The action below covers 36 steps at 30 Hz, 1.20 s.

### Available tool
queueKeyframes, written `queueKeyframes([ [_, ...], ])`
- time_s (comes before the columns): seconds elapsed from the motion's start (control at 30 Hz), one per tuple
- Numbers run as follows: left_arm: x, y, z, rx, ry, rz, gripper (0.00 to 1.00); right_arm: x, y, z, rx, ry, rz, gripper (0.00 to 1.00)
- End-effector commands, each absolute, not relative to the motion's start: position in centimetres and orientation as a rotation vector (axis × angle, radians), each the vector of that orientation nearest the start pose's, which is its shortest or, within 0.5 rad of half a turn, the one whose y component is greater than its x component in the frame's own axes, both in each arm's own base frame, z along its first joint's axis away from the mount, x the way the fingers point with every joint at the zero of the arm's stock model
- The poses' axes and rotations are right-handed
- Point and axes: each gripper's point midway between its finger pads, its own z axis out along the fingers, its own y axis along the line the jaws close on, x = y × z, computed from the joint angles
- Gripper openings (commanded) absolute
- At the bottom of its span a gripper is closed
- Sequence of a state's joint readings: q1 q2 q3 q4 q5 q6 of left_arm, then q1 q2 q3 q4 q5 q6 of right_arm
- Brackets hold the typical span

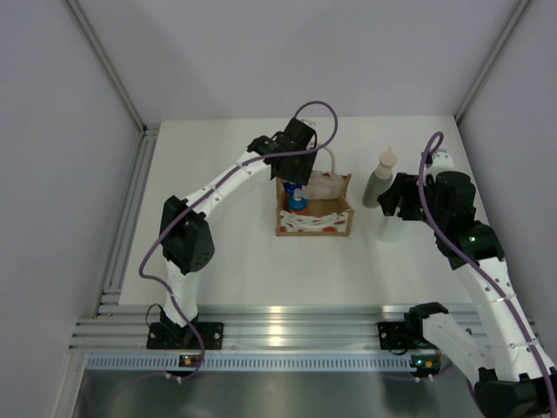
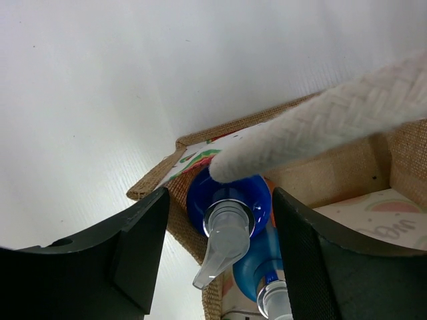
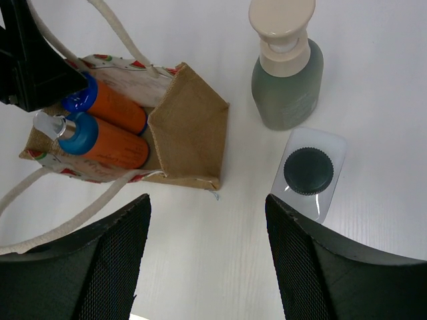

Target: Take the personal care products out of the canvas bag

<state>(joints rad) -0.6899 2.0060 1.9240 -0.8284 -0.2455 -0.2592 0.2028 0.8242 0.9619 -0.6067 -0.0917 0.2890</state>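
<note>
The canvas bag point(image 1: 315, 212) stands mid-table, tan with a cream loop handle point(image 2: 320, 127). Two orange bottles with blue tops point(image 3: 110, 107) point(image 3: 107, 143) are inside it. My left gripper point(image 1: 292, 165) is open just above the bag's left end. In the left wrist view its jaws point(image 2: 220, 208) stand on either side of one bottle's blue pump top point(image 2: 229, 200), not touching it. The second blue top point(image 2: 263, 273) is below it. The grey-green bottle point(image 3: 287, 73) and the translucent bottle with a grey cap point(image 3: 309, 172) stand on the table right of the bag. My right gripper point(image 3: 207, 267) is open and empty above the table, beside the translucent bottle.
Grey walls enclose the white table point(image 1: 235, 270) on three sides. An aluminium rail point(image 1: 261, 335) runs along the near edge. The bag's handle crosses just above the left gripper's jaws in the left wrist view.
</note>
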Motion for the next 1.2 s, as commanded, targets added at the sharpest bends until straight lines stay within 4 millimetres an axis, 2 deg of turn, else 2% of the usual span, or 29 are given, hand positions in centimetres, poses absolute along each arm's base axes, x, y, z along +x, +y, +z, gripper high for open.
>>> queueKeyframes([
  [0.0,41.2,-28.9,18.3,0.368,2.401,-0.095,0.67,26.4,8.7,26.0,0.003,2.03,0.415,0.67],
  [0.1,40.9,-29.1,18.3,0.389,2.407,-0.105,0.63,26.4,8.8,26.0,0.001,2.032,0.416,0.67],
  [0.43,40.4,-29.1,19.4,0.472,2.378,-0.123,0.62,26.6,9.0,25.9,-0.004,2.039,0.426,0.67],
  [0.5,40.2,-29.3,19.1,0.485,2.388,-0.135,0.61,26.5,9.1,25.7,-0.008,2.042,0.429,0.67],
  [0.57,40.1,-29.4,18.9,0.492,2.396,-0.14,0.55,26.6,9.1,25.8,-0.009,2.039,0.427,0.67],
  [0.8,39.6,-29.9,18.1,0.518,2.418,-0.15,0.51,26.6,9.2,25.7,-0.012,2.046,0.431,0.67],
  [1.17,38.9,-29.6,15.9,0.542,2.495,-0.114,0.51,26.7,9.2,25.5,-0.01,2.049,0.43,0.67],
])
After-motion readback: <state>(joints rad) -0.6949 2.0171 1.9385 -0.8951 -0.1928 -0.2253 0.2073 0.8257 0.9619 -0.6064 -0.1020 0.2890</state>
